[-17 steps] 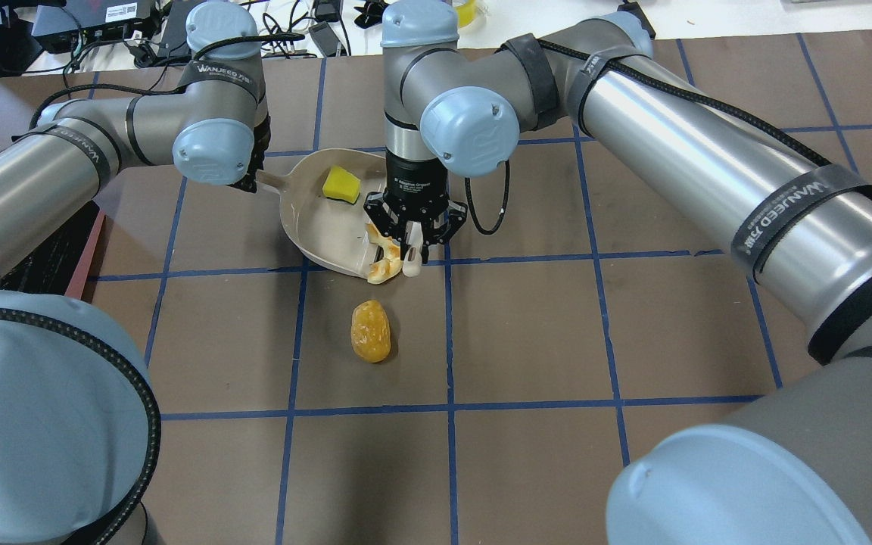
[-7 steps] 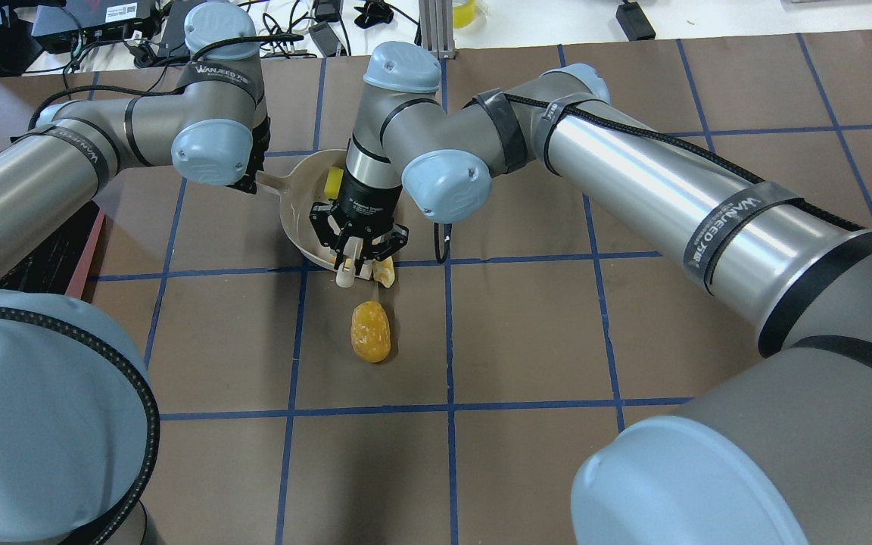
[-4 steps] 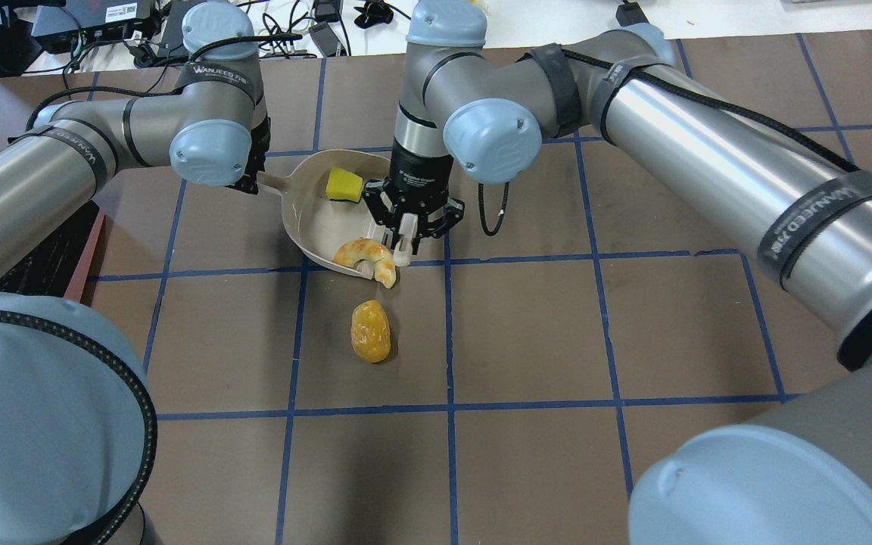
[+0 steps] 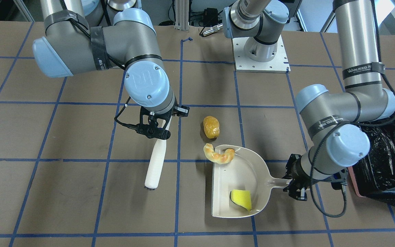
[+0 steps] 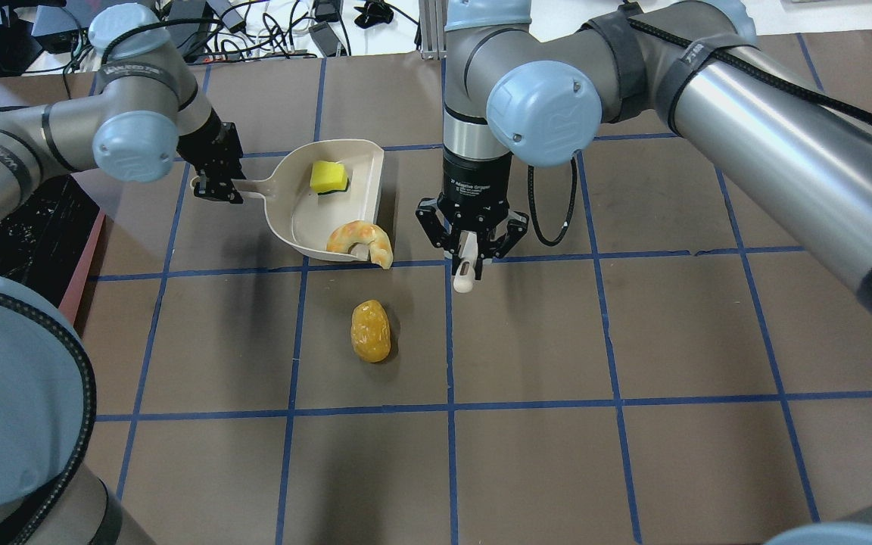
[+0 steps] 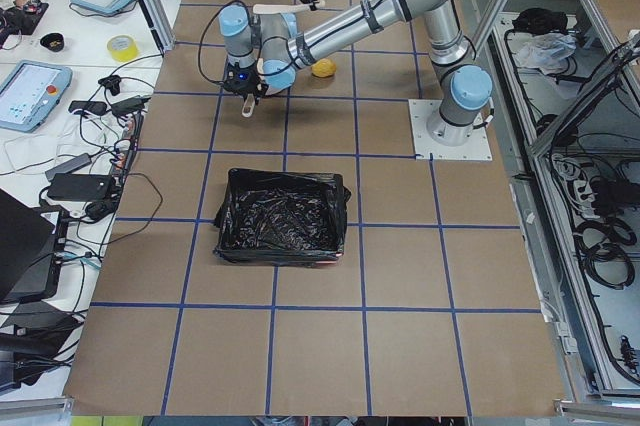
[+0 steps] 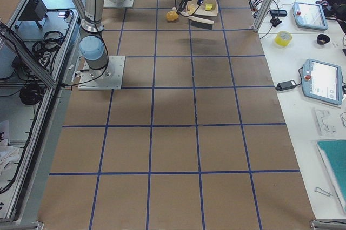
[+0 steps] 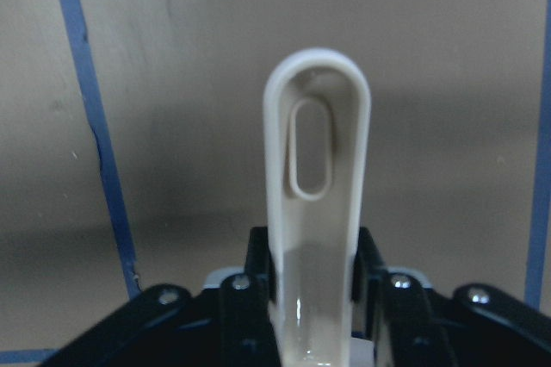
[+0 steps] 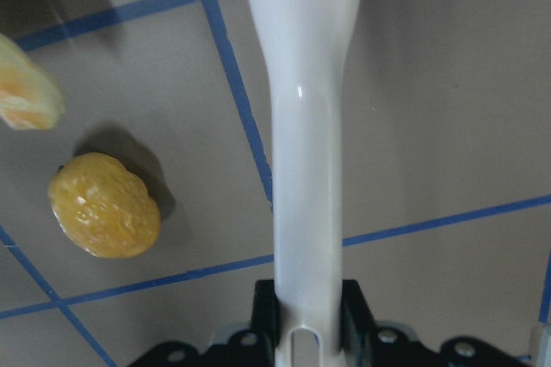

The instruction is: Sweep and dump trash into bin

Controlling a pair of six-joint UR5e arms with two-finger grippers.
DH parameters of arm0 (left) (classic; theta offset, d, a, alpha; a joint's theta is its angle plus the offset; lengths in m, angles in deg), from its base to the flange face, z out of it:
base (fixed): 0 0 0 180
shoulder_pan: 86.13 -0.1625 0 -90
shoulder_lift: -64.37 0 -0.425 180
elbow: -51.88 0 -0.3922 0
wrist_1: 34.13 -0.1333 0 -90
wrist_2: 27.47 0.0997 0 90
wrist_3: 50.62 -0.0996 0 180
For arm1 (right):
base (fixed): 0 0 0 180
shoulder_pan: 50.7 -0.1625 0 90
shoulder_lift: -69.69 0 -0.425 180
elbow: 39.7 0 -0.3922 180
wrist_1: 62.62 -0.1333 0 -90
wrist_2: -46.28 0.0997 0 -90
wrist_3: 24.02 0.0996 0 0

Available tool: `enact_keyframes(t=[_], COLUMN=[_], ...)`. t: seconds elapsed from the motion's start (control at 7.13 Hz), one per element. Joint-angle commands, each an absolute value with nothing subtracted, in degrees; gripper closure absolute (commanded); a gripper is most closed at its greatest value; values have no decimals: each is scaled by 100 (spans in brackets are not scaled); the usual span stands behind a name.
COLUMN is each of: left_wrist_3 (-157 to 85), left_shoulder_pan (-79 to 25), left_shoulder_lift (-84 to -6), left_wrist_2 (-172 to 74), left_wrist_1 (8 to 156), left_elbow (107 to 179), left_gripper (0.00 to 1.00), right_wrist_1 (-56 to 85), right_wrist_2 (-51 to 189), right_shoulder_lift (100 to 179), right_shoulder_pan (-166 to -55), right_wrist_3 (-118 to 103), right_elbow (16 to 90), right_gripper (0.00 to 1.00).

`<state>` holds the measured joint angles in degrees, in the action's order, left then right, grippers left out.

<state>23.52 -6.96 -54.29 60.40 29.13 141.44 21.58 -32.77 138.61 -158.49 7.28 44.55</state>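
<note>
My left gripper (image 5: 216, 180) is shut on the handle (image 8: 317, 177) of the beige dustpan (image 5: 303, 219), which is held up above the table. A yellow sponge scrap (image 5: 328, 177) rests inside the pan. The curved crust piece (image 5: 360, 240) lies across the pan's open lip. The golden-brown lump (image 5: 370, 330) sits on the table in front of the pan, apart from it. My right gripper (image 5: 470, 246) is shut on a white brush (image 4: 156, 157), held just right of the pan in the overhead view. The bin (image 6: 280, 216) with its black bag stands beyond my left arm.
The table is brown paper crossed by blue tape lines (image 5: 447, 333). The bin's black bag (image 4: 386, 161) sits on the table close to my left elbow. Cables and devices (image 5: 103, 23) lie along the far edge. The right arm's base plate (image 4: 261, 56) is bolted to the table.
My right gripper has drawn the brush to the right, away from the pan. The crust stays on the pan's lip. My left arm has turned and shifted the pan slightly left.
</note>
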Motion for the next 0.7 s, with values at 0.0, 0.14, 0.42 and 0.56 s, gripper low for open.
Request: enact_keyframes(t=[0.0, 0.14, 0.42, 0.56], left_wrist_3=[1447, 1233, 1240, 1188], left_shoulder_pan=[-1472, -1711, -1757, -1748], left_shoulder_lift=[-5262, -5131, -4701, -4446], left_wrist_2=[5901, 5971, 6759, 6806], left_wrist_1=[3353, 3633, 3454, 3356], left_elbow=[14188, 14266, 15150, 15250], left_gripper=[100, 100, 100, 100], right_wrist_1=[2054, 1914, 2470, 2823], right_wrist_2=[-3273, -3230, -3106, -2749], right_shoulder_lift=[14131, 14375, 14815, 14930], right_shoulder_pan=[-15881, -15942, -16266, -16650], right_wrist_3=[989, 1269, 2057, 2585], right_elbow=[4801, 5098, 6159, 6460], right_gripper=[100, 100, 100, 100])
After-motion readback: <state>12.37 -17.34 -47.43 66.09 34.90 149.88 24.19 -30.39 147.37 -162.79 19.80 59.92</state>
